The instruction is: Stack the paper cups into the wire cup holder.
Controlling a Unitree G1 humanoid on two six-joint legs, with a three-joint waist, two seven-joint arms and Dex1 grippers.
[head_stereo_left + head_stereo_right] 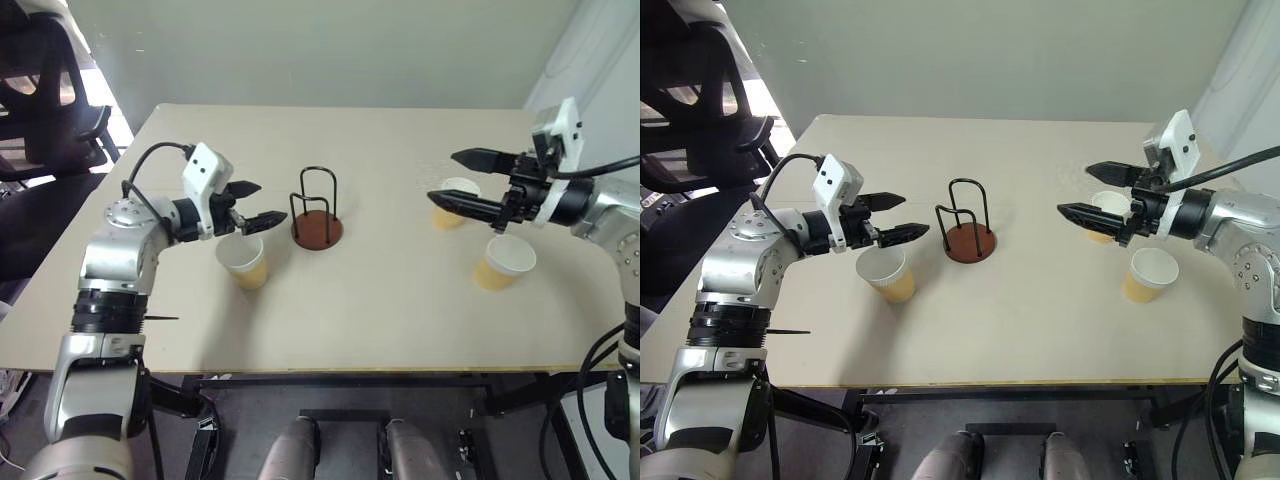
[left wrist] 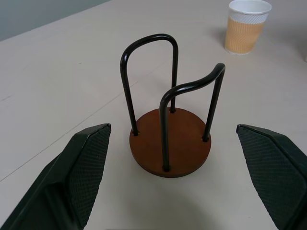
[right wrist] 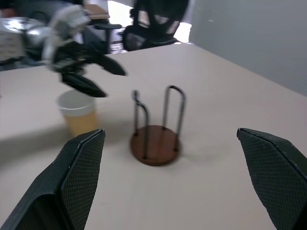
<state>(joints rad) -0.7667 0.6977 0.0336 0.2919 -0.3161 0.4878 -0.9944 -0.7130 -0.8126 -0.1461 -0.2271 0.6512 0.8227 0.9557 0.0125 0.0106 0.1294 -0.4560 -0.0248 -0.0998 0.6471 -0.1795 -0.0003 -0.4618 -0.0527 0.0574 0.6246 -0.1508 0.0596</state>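
The wire cup holder (image 1: 317, 223), a reddish-brown disc with black wire loops, stands empty at the table's middle. Three tan paper cups stand upright on the table: one (image 1: 243, 261) left of the holder, one (image 1: 453, 203) at the right and one (image 1: 505, 262) nearer the front right. My left gripper (image 1: 252, 205) hovers open above the left cup, pointing at the holder. My right gripper (image 1: 462, 179) hangs open above the far right cup, with nothing between its fingers. In the left wrist view the holder (image 2: 170, 139) sits between the open fingers, ahead of them.
The beige table (image 1: 380, 320) has bare room between the holder and the right cups. A black office chair (image 1: 40, 100) stands off the table's left side. A grey wall runs behind the far edge.
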